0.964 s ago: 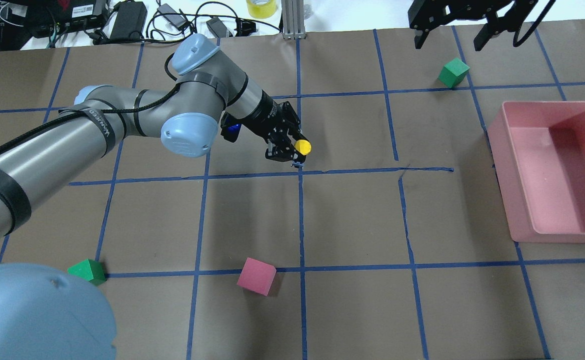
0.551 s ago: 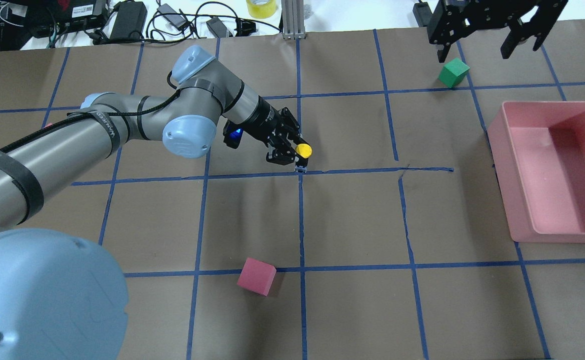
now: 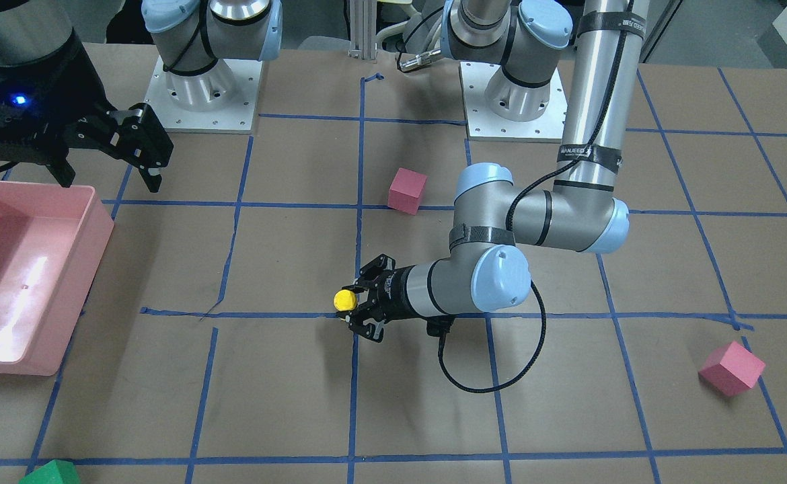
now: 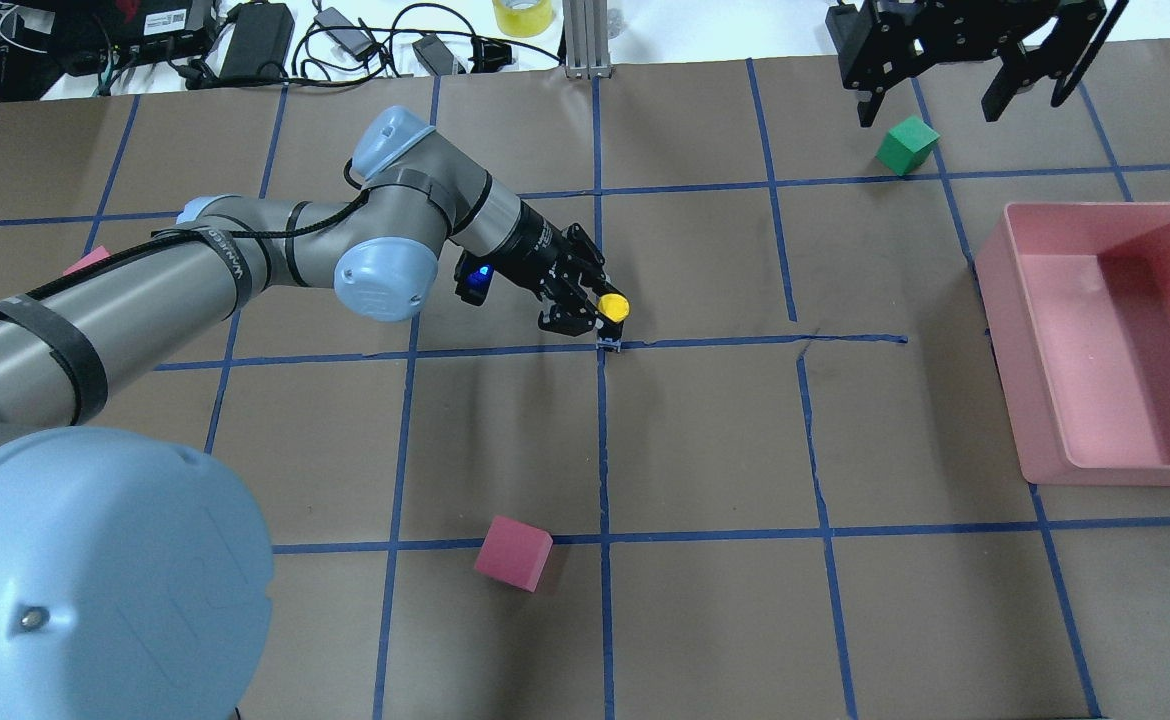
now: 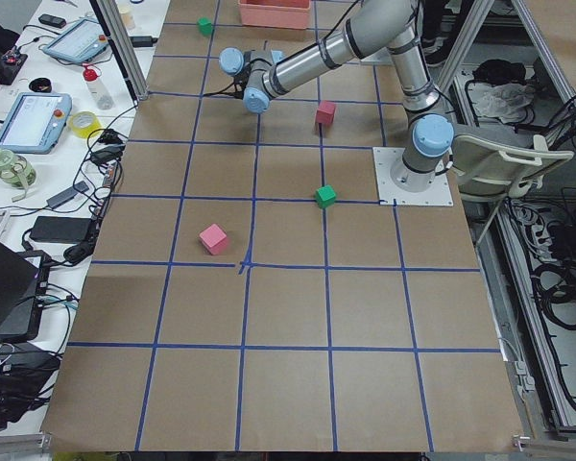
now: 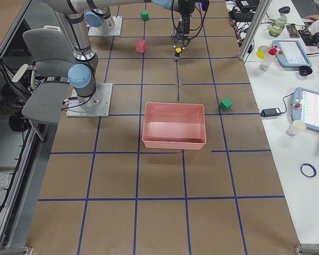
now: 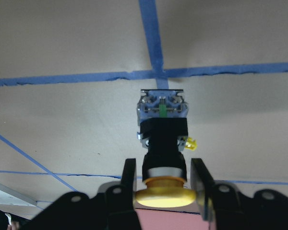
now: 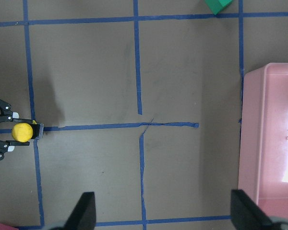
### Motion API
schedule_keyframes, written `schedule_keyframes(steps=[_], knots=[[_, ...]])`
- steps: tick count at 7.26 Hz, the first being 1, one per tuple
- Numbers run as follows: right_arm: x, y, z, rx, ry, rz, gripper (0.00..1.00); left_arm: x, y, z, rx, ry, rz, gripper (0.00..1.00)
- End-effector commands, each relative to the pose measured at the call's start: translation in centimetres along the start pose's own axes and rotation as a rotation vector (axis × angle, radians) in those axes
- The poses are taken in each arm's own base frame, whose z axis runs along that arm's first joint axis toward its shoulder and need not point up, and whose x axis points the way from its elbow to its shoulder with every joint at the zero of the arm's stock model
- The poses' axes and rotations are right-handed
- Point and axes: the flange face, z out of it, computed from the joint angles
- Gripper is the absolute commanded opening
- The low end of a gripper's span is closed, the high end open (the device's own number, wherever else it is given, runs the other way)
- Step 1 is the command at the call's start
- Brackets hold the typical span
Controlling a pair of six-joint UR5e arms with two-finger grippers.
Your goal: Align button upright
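Note:
The button [image 4: 613, 306], with its yellow cap up and grey base down, is over the blue tape crossing at the table's middle. Its base is at or just above the paper; I cannot tell whether it touches. My left gripper [image 4: 605, 312] is shut on it from the side. In the left wrist view its fingers [image 7: 128, 179] clamp the collar just under the cap of the button [image 7: 163, 129]. It also shows in the front view [image 3: 345, 300]. My right gripper [image 4: 930, 100] is open and empty, high above the far right of the table.
A pink bin [image 4: 1095, 208] stands at the right. A green cube [image 4: 907, 145] lies below the right gripper. A pink cube [image 4: 513, 552] lies near the front middle, and another pink cube [image 3: 731, 368] on the robot's left. Cables and gear line the far edge.
My left gripper has lowered the button a little and shifted it slightly right, toward the tape crossing. The right gripper has shifted to the right near the green cube.

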Motion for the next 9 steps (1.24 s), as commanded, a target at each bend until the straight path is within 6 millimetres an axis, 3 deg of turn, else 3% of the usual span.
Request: schedule_keyframes(steps=[1, 2, 4, 6, 8, 9], knots=[[0.0, 0.0, 0.2, -0.006, 0.004, 0.002, 1.00, 0.3, -0.9, -0.3, 0.023, 0.003, 0.024, 0.71], [0.0, 0.0, 0.2, -0.006, -0.005, 0.002, 1.00, 0.4, -1.2, -1.8, 0.024, 0.027, 0.035, 1.00], [0.0, 0.0, 0.2, -0.006, -0.004, 0.002, 1.00, 0.2, -0.4, -3.9, 0.078, 0.056, 0.087, 1.00], [0.0, 0.0, 0.3, -0.007, -0.001, 0.002, 1.00, -0.9, 3.8, -10.0, 0.263, 0.119, 0.382, 1.00], [-0.1, 0.2, -0.3, 0.005, -0.004, 0.001, 1.00, -4.8, 8.6, -16.4, 0.400, 0.138, 0.679, 1.00], [0.0, 0.3, -0.5, 0.008, -0.007, 0.002, 1.00, -7.2, 10.0, -19.1, 0.494, 0.095, 0.881, 1.00]])
